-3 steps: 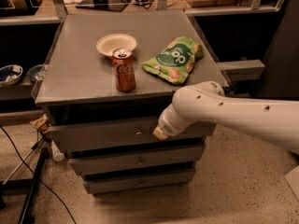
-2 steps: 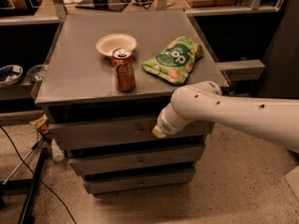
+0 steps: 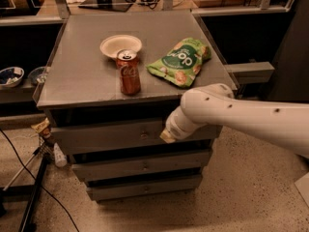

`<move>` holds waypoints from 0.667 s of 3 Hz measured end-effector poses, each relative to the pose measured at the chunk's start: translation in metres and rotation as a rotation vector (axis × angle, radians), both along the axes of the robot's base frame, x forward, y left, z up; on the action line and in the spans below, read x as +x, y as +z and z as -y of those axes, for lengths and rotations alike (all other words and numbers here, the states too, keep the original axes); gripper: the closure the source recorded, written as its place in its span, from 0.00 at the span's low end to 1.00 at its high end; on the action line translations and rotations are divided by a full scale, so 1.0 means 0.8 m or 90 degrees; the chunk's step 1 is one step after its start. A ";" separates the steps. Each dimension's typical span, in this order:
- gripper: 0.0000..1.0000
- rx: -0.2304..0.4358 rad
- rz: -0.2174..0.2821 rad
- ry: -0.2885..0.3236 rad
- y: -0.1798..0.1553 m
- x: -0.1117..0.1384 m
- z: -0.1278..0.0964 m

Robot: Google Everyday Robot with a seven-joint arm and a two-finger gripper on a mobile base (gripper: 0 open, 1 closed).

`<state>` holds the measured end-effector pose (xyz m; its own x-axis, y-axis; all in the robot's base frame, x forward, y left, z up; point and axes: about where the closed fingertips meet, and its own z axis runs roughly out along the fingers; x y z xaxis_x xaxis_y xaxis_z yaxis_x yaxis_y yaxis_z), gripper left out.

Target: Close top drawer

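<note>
Under the grey cabinet top (image 3: 82, 83), the top drawer (image 3: 96, 138) sat as the uppermost of three stacked grey fronts. It was wide, plain and flat, with one small metal knob (image 3: 144, 135) at centre. A dark gap showed between its upper edge and the cabinet top, so it read as not fully in, though how far out could not be told from this angle. The two lower drawers (image 3: 111, 168) sat below it, each with a shorter front and its own small knob. The gripper (image 3: 166, 136) was at the end of the white arm (image 3: 241, 115), which came in from the right. Its tan tip was against the top drawer's front, just right of the knob. The arm's rounded wrist covered most of it. It was closed, but whether it held anything could not be told. On the cabinet top, a red soda can (image 3: 129, 74) stood upright near the front edge. A white bowl (image 3: 120, 45) sat just behind it and a green snack bag (image 3: 181, 62) lay to the right.
</note>
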<state>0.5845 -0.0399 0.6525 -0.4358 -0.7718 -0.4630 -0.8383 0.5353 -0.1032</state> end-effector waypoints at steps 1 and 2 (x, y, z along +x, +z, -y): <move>1.00 -0.004 -0.038 -0.026 0.023 -0.050 0.043; 1.00 -0.013 -0.092 -0.040 0.052 -0.121 0.083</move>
